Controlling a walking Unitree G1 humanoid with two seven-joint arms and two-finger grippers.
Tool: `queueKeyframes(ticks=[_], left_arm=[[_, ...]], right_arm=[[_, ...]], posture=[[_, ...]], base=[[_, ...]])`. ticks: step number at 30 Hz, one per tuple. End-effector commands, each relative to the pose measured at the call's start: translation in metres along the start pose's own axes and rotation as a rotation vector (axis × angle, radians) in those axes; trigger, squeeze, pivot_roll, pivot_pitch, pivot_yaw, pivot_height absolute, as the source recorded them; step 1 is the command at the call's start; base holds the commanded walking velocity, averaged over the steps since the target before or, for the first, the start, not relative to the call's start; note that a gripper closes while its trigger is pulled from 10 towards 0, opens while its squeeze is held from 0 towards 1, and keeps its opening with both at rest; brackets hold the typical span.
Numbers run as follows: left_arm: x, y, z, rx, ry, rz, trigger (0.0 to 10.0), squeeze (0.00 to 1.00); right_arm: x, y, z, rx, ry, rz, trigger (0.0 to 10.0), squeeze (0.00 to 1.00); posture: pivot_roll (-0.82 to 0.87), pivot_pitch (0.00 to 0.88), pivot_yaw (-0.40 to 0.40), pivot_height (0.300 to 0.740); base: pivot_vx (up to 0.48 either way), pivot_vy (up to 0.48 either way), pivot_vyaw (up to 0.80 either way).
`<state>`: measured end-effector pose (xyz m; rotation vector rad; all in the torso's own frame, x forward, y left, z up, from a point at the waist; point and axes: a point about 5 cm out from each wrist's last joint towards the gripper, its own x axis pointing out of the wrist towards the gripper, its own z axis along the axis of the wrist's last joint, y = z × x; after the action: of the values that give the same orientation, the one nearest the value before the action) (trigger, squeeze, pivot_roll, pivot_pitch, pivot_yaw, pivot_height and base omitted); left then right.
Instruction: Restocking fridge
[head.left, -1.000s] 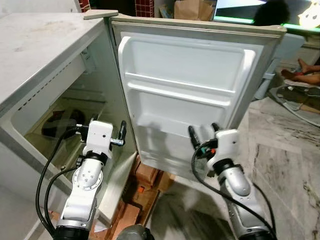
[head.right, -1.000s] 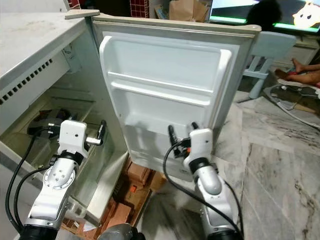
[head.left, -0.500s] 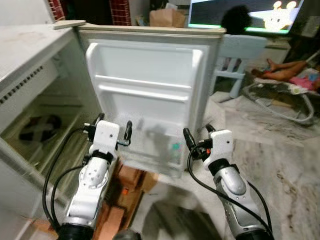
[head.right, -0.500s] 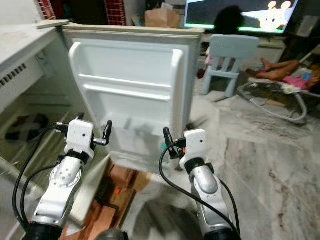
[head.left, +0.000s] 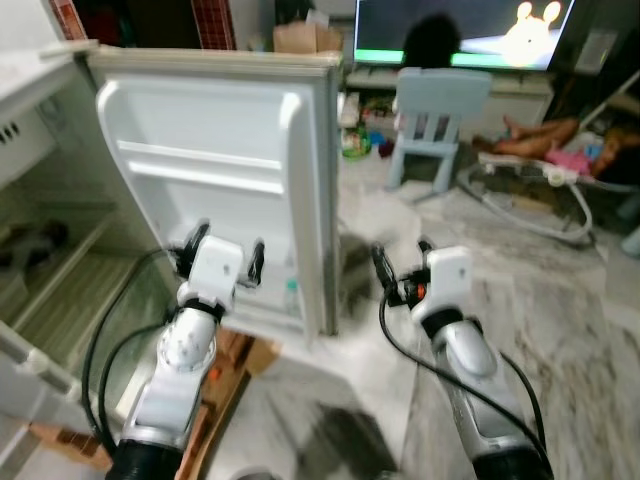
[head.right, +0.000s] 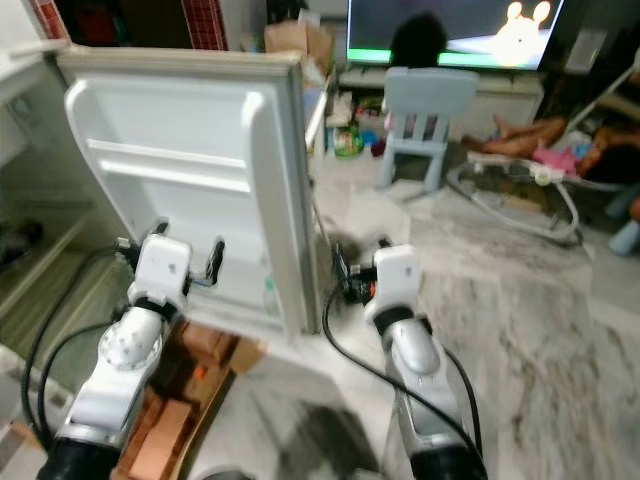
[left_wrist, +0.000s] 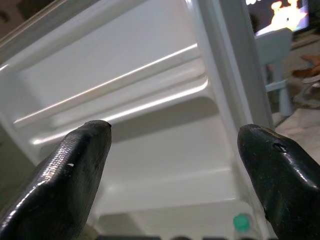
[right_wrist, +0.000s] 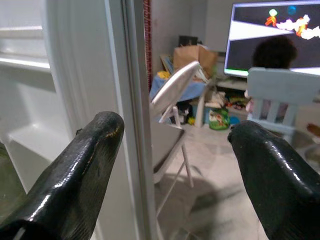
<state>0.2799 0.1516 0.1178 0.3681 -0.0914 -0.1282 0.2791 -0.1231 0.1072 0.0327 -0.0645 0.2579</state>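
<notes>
The fridge door (head.left: 215, 160) stood open, its lowest door shelf (head.left: 270, 305) holding a green-capped bottle (head.left: 291, 297). The left gripper (head.left: 222, 262), fingers spread and empty, faced the door's inner side; the right gripper (head.left: 400, 268), likewise spread, hovered at the door's 3 o'clock edge.

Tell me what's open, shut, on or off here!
Fridge door: swung wide open.
Door shelves: bare, except a green-capped bottle standing in the bottom one.
Left claw: open, holding nothing.
Right claw: open, holding nothing.
TV: on, showing a cartoon.
Small blue chair: upright.
</notes>
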Motion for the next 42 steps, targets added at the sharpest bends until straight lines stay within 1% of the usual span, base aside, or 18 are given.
queueKeyframes(ticks=[1,3,5,6,7,9,10,13,17,19,21,26,28,37,40,42], left_arm=[[-0.002,0.008,-0.003,0.012,0.019,0.012,10.0,0.0],[-0.004,0.005,-0.009,0.004,0.042,0.007,10.0,0.0],[-0.005,-0.004,-0.013,-0.019,0.056,-0.012,10.0,0.0],[-0.005,-0.009,-0.014,-0.013,0.056,-0.031,10.0,0.0],[-0.005,-0.012,-0.015,-0.011,0.059,-0.035,10.0,0.0],[-0.003,-0.017,-0.017,-0.02,0.066,-0.038,10.0,0.0],[0.001,-0.021,-0.018,-0.028,0.077,-0.031,10.0,0.0],[0.003,-0.021,-0.017,-0.031,0.077,-0.024,10.0,0.0],[0.004,-0.016,-0.019,-0.029,0.088,0.0,10.0,0.0],[0.003,-0.014,-0.022,-0.037,0.097,0.015,10.0,0.0],[0.002,-0.012,-0.025,-0.035,0.108,0.023,10.0,0.0],[0.001,-0.01,-0.029,-0.042,0.129,0.053,10.0,0.0],[0.002,-0.01,-0.03,-0.041,0.14,0.069,10.0,0.0],[0.001,-0.011,-0.032,-0.063,0.157,0.09,10.0,0.0],[0.0,-0.01,-0.034,-0.068,0.173,0.112,10.0,0.0],[0.0,-0.007,-0.036,-0.077,0.191,0.147,10.0,0.0]], right_arm=[[0.008,0.003,0.017,0.008,-0.066,0.004,10.0,0.0],[0.008,0.003,0.018,0.033,-0.079,0.006,10.0,0.0],[0.007,0.005,0.016,0.016,-0.071,0.019,10.0,0.0],[0.006,0.007,0.012,0.016,-0.059,0.019,10.0,0.0],[0.005,0.007,0.011,0.022,-0.053,0.016,10.0,0.0],[0.004,0.009,0.007,0.036,-0.039,0.015,10.0,0.0],[0.003,0.009,0.007,0.056,-0.039,0.009,10.0,0.0],[0.002,0.009,0.008,0.066,-0.047,0.006,10.0,0.0],[0.002,0.005,0.007,0.049,-0.032,-0.007,10.0,0.0],[0.001,0.004,0.007,-0.002,-0.036,0.015,10.0,0.0],[0.001,0.004,0.009,-0.011,-0.049,0.028,10.0,0.0],[0.004,0.004,0.013,0.025,-0.067,0.049,10.0,0.0],[0.005,0.004,0.014,0.019,-0.071,0.058,10.0,0.0],[0.005,0.004,0.013,0.026,-0.065,0.097,10.0,0.0],[0.005,0.006,0.011,0.026,-0.058,0.114,10.0,0.0],[0.005,0.008,0.01,0.025,-0.053,0.134,10.0,0.0]], posture=[[0.08,0.0,0.073,0.74],[0.08,0.0,0.065,0.74],[0.07,0.0,0.038,0.74],[0.07,0.0,0.034,0.74],[0.07,0.0,0.03,0.74],[0.07,0.0,0.023,0.74],[0.06,0.0,0.017,0.74],[0.06,0.0,0.017,0.74],[0.07,0.0,0.011,0.74],[0.07,0.0,0.01,0.74],[0.07,0.0,0.009,0.74],[0.07,0.0,0.007,0.74],[0.07,0.0,0.007,0.74],[0.07,0.0,0.009,0.74],[0.07,0.0,0.009,0.74],[0.07,0.0,0.009,0.74]], base=[[0.0,-0.45,0.0],[0.0,-0.439,0.0],[0.0,-0.428,0.0],[0.0,-0.42,0.0],[0.247,-0.409,0.0],[0.261,-0.399,0.0],[0.289,-0.382,0.0],[0.296,-0.375,0.0],[0.383,-0.283,0.0],[0.405,-0.255,0.23],[0.405,-0.253,0.78],[0.413,-0.151,0.74],[0.435,0.0,0.7],[0.436,0.0,0.7],[0.409,-0.244,0.7],[0.0,0.0,0.7]])
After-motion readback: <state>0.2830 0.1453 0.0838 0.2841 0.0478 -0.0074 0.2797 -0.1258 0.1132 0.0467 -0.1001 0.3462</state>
